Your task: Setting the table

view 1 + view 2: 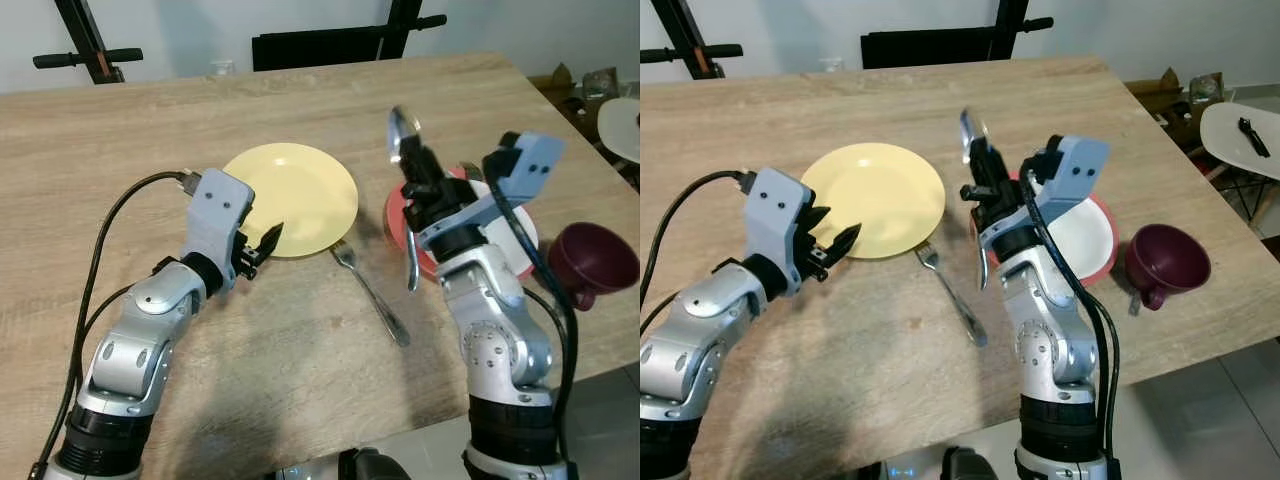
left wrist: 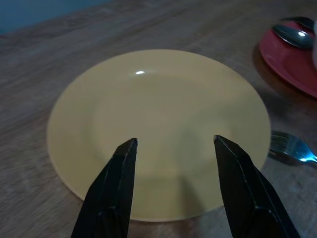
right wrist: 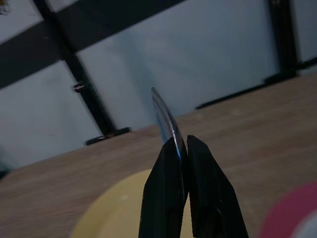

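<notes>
The right gripper (image 1: 410, 165) has its fingers pinched tight on a spoon (image 1: 403, 130), bowl up, handle hanging down past the wrist, lifted clear above the worktop (image 1: 120, 140). That grip sits high on a thin, slick handle, so I'd worry the spoon could swivel or slide out as the arm swings it to its place. Its forearm stands nearly upright, elbow at the near edge.

The left gripper (image 1: 262, 245) hovers with fingers spread apart at the near-left rim of the yellow plate (image 1: 300, 190), forearm reaching in low. A fork (image 1: 370, 293) lies just right of the plate; a red plate with a white dish on it and a maroon cup (image 1: 1168, 258) sit further right.
</notes>
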Robot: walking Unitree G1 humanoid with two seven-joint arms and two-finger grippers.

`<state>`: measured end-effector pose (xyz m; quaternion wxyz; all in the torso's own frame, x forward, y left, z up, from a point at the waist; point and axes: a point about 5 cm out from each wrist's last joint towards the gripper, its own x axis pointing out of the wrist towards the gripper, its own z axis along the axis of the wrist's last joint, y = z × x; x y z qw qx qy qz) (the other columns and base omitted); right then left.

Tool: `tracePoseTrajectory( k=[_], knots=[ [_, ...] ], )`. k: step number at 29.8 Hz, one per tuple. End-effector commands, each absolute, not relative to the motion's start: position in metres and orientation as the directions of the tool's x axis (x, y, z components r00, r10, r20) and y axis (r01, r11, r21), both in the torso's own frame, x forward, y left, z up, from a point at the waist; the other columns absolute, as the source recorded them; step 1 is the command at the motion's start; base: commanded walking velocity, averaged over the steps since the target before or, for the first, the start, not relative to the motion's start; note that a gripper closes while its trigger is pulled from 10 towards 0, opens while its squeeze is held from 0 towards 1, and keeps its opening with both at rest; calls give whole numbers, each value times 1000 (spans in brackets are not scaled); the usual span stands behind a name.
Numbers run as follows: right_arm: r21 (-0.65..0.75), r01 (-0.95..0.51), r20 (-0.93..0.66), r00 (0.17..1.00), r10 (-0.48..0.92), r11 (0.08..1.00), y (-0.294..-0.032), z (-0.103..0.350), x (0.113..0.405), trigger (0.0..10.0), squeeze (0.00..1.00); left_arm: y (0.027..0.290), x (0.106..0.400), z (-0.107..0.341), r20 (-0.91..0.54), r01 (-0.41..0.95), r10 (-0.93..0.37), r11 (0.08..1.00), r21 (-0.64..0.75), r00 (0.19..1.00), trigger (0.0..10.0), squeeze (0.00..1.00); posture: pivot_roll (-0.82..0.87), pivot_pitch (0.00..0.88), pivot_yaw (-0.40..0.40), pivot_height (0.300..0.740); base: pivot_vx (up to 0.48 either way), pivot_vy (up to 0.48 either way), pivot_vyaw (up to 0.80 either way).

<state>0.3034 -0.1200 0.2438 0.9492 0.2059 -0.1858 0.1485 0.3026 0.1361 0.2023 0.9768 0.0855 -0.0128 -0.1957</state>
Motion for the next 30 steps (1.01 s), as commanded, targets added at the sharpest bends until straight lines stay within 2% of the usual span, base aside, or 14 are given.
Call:
tracePoseTrajectory(
  k=[1,7,18,30],
  knots=[
    [346,-297,393,907,150,890,-125,239,301,10000,0,140,304,198,-16,344,-346,924,167,938,10000,0,-78,116,36,740,0,0,0],
    [348,-173,345,937,45,921,-132,229,299,10000,0,139,302,197,7,315,-320,938,147,947,10000,0,-85,103,37,740,0,0,0],
    [315,-124,347,938,7,941,-137,230,304,10000,0,135,304,198,32,282,-288,950,136,957,10000,0,-93,99,42,740,0,0,0],
    [312,-99,325,946,-8,945,-138,225,307,10000,0,136,303,201,43,279,-287,950,139,957,10000,0,-92,106,48,740,-418,0,0]
  ],
)
